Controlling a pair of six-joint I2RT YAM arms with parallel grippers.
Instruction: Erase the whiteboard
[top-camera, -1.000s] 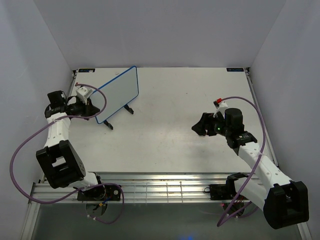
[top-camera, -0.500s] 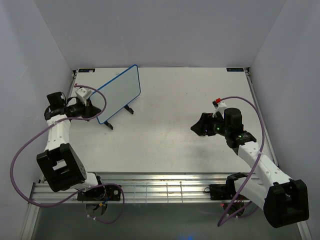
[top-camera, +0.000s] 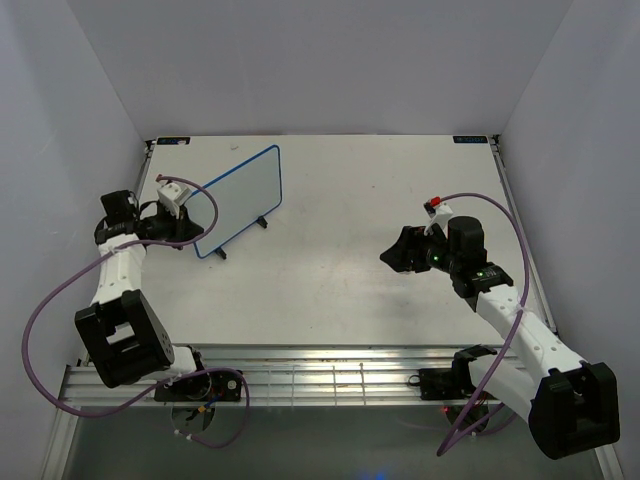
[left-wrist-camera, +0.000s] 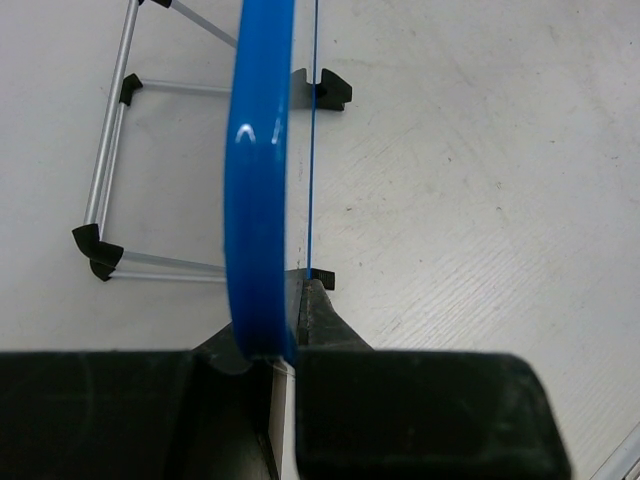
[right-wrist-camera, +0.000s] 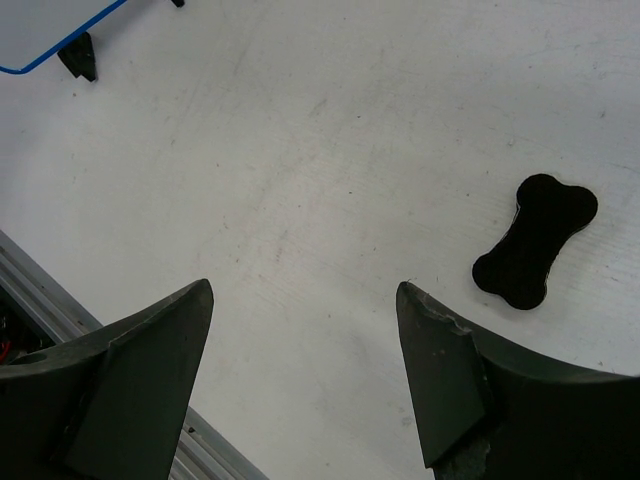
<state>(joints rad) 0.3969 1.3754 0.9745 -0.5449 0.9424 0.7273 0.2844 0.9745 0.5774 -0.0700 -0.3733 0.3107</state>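
Top external: whiteboard (top-camera: 240, 200) tilted on wire stand (left-wrist-camera: 160, 261), table (top-camera: 350, 190) 10 o'clock. Left gripper (top-camera: 183, 228) clenched on board's blue rim, at its 8 o'clock corner. Right gripper (top-camera: 393, 257) released, jaws wide, above table at 3 o'clock. Black eraser (right-wrist-camera: 535, 240) near it, untouched.

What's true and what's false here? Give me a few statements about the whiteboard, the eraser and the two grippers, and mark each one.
1. The left gripper has its fingers shut on the whiteboard at its blue rim. True.
2. The right gripper is holding the black eraser. False: its fingers are open and empty, and the eraser lies on the table apart from them.
3. The whiteboard lies flat on the table. False: it stands tilted up at the wire stand.
4. The eraser is black and bone-shaped. True.
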